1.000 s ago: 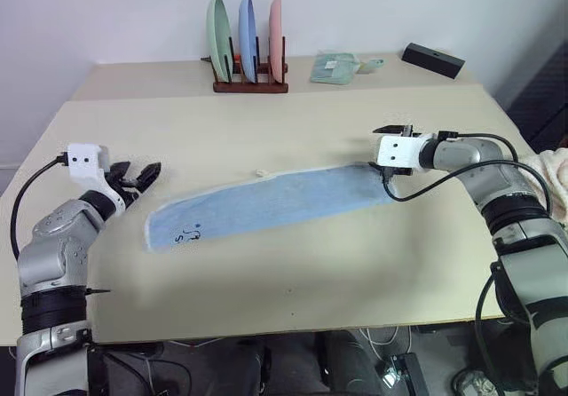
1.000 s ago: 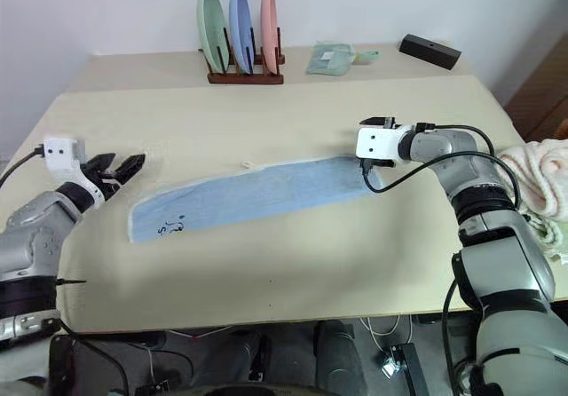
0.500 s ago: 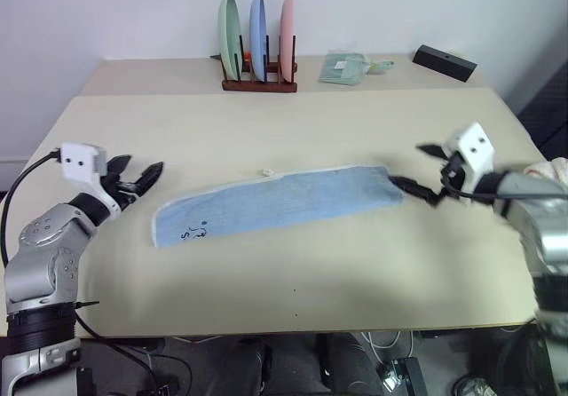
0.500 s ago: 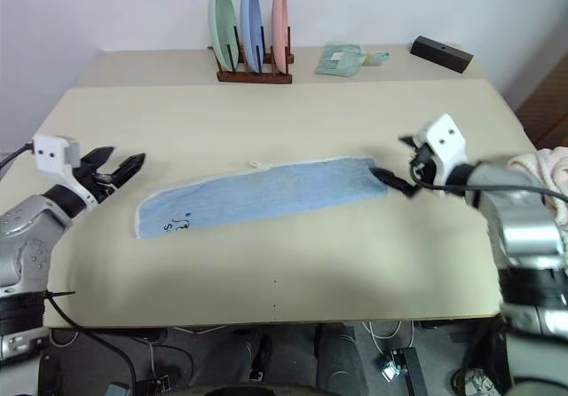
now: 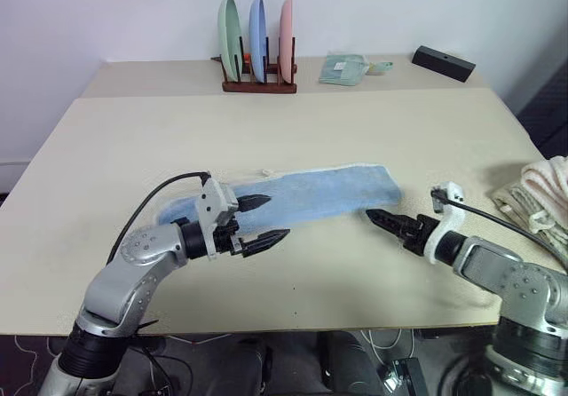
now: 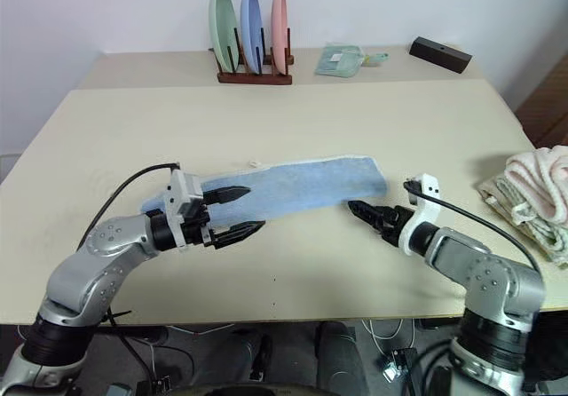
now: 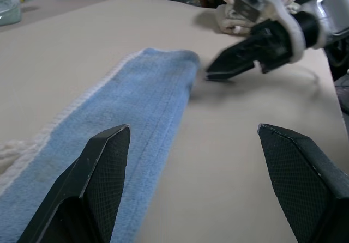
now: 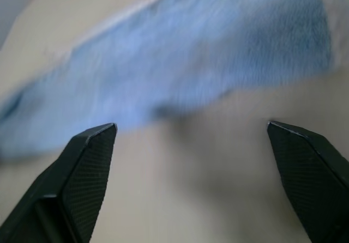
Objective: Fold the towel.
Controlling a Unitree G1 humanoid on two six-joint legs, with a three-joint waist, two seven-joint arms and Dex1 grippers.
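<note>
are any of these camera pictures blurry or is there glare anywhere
Right wrist view: the towel is smeared by motion blur, though that gripper's own fingers look crisp. Left wrist view: towel fairly sharp, the right gripper beyond it slightly soft. Both eye views: even, soft light, no glare on the table, only faint shadows under the arms.

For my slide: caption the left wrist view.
Open left fingers frame the blue towel; right gripper points at its end.
</note>
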